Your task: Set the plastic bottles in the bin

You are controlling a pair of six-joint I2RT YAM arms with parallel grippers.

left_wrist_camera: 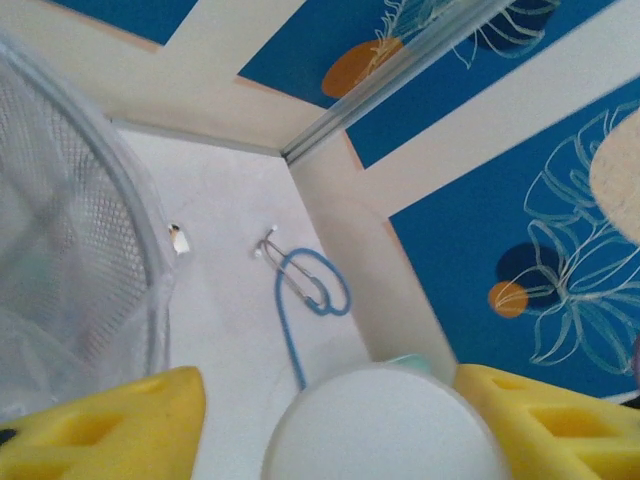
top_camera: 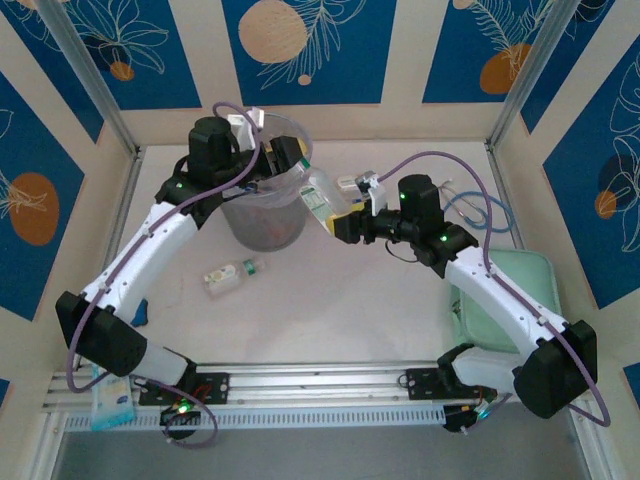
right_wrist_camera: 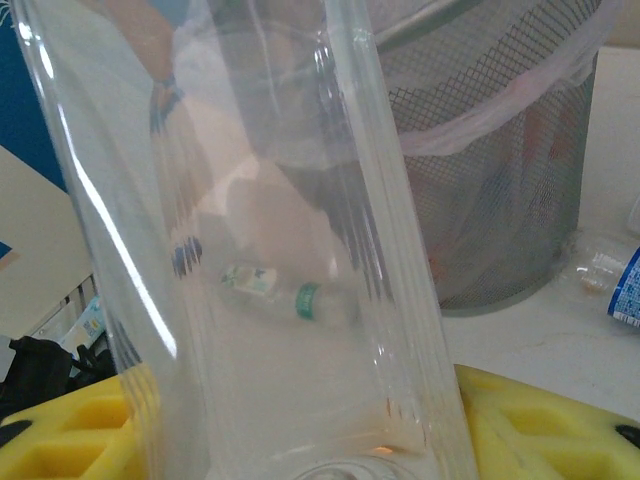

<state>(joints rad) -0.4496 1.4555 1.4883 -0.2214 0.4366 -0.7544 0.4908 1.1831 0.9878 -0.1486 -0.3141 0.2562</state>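
Note:
My right gripper (top_camera: 345, 222) (right_wrist_camera: 320, 420) is shut on a clear plastic bottle (top_camera: 322, 198) (right_wrist_camera: 280, 200), held off the table and slanting up toward the rim of the bin (top_camera: 262, 225) (right_wrist_camera: 500, 180). My left gripper (top_camera: 290, 165) (left_wrist_camera: 330, 385) hovers at the bin's rim. Its yellow fingers (left_wrist_camera: 110, 425) are spread around the bottle's round white end (left_wrist_camera: 385, 430), which lies against the right finger with a gap on the left side. A second bottle (top_camera: 230, 276) with a green cap lies on the table in front of the bin. The bin's mesh wall (left_wrist_camera: 70, 250) is at the left in the left wrist view.
A pale green case (top_camera: 510, 290) sits by the right arm's base. A blue stethoscope lies at the far right corner. Something clear with a blue label (right_wrist_camera: 625, 290) lies beside the bin. Walls enclose the table on three sides.

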